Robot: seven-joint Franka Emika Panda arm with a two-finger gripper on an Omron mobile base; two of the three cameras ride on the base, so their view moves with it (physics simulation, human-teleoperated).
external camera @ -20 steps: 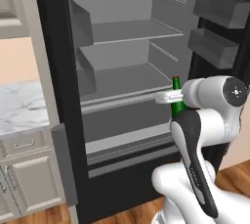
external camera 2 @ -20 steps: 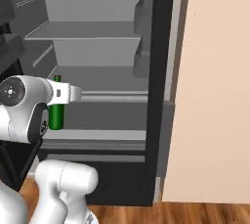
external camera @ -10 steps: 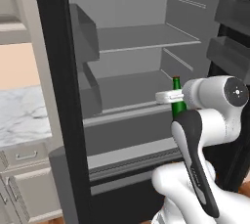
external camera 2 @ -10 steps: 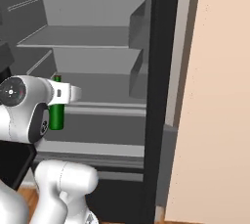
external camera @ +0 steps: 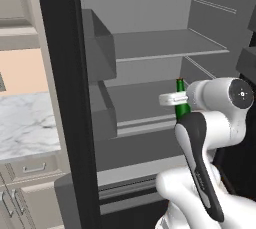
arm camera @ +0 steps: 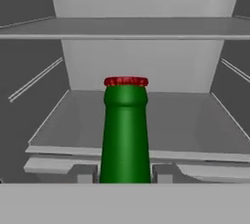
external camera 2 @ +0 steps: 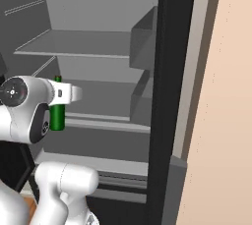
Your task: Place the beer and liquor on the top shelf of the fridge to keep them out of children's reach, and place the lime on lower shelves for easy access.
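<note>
Tool point(arm camera: 125, 174) at six o'clock in the hand view, its two small light grey tips clenched on either side of the slim dark green glass bottle with a red cap, the beer point(arm camera: 125, 135), which stands upright between them. From the left base view the bottle point(external camera: 182, 104) shows just behind the white hand, its neck and cap rising above the wrist; from the right base view its green body point(external camera 2: 57, 115) hangs below the hand at nine o'clock. Beyond the bottle lies a flat grey shelf of the tall black-doored fridge point(external camera: 65, 98), and the bottle is held in front of that shelf's front edge, above it. Higher, toward twelve o'clock, runs the pale grey top shelf point(arm camera: 125, 26) with its thin light edge. Marble counter point(external camera: 25, 128) sits at nine o'clock in the left base view, outside the fridge
</note>
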